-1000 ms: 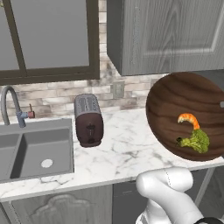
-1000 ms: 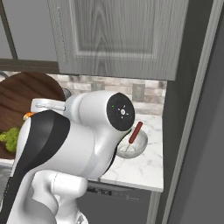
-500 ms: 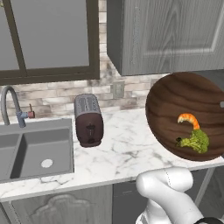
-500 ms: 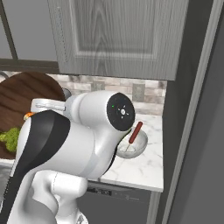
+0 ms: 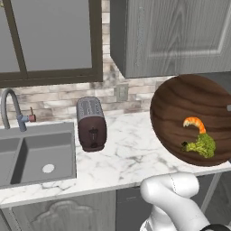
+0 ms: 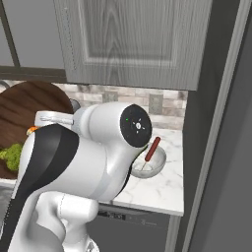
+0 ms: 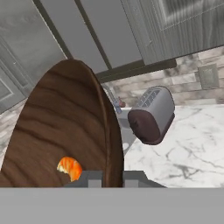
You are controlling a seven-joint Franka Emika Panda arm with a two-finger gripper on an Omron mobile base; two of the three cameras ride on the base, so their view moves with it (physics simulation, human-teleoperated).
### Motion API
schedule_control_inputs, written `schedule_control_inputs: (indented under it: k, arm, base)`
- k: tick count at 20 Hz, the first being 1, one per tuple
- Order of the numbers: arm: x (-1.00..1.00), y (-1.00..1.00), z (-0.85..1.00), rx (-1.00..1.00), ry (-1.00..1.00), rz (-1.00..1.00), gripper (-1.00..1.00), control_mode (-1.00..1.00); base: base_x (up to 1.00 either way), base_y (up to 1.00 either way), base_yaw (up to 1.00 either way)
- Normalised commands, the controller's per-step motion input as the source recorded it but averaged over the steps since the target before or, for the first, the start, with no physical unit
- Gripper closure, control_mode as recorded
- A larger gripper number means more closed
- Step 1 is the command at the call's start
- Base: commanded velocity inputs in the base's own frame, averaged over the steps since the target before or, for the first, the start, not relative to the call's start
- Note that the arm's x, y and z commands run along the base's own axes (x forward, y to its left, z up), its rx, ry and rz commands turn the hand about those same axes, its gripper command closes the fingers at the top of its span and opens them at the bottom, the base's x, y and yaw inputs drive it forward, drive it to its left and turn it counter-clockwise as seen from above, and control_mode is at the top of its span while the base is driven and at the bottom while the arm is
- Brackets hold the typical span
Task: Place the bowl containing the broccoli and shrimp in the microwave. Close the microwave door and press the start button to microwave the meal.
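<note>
The wooden bowl (image 5: pixel 194 118) is off the marble desk (image 5: pixel 131 155), held high and steeply tilted beside the toaster (image 5: pixel 91 123) — the end effector (image 7: pixel 112 177) is clamped on its rim. Inside lie the shrimp (image 5: pixel 195 122) and the broccoli (image 5: pixel 201 145). Still to do, by my reading — reach the microwave, set the bowl inside, shut the door, press start. A small pale bowl (image 6: pixel 149 163) holds a red-handled utensil (image 6: pixel 151 149).

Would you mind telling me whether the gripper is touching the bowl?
Touching. In the hand view, the gripper has one finger on each side of the bowl rim, pinching it, and the bowl hangs tilted above the counter.
</note>
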Motion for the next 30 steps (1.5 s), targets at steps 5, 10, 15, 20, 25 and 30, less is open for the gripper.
schedule_control_inputs:
  k: [5,10,15,20,25,30]
  arm:
    - [0.00,0.00,0.00,0.00,0.00,0.00,1.00,1.00]
    - [0.00,0.00,0.00,0.00,0.00,0.00,1.00,1.00]
    - [0.00,0.00,0.00,0.00,0.00,0.00,1.00,1.00]
    - [0.00,0.00,0.00,0.00,0.00,0.00,1.00,1.00]
    - [0.00,0.00,0.00,0.00,0.00,0.00,1.00,1.00]
    - [0.00,0.00,0.00,0.00,0.00,0.00,1.00,1.00]
  base:
    - [-0.31,0.12,0.06]
    - [-0.39,0.34,0.11]
    - [-0.57,0.29,0.07]
    - [-0.64,0.48,0.00]
    - [-0.20,0.79,-0.01]
    - [-0.41,0.40,-0.22]
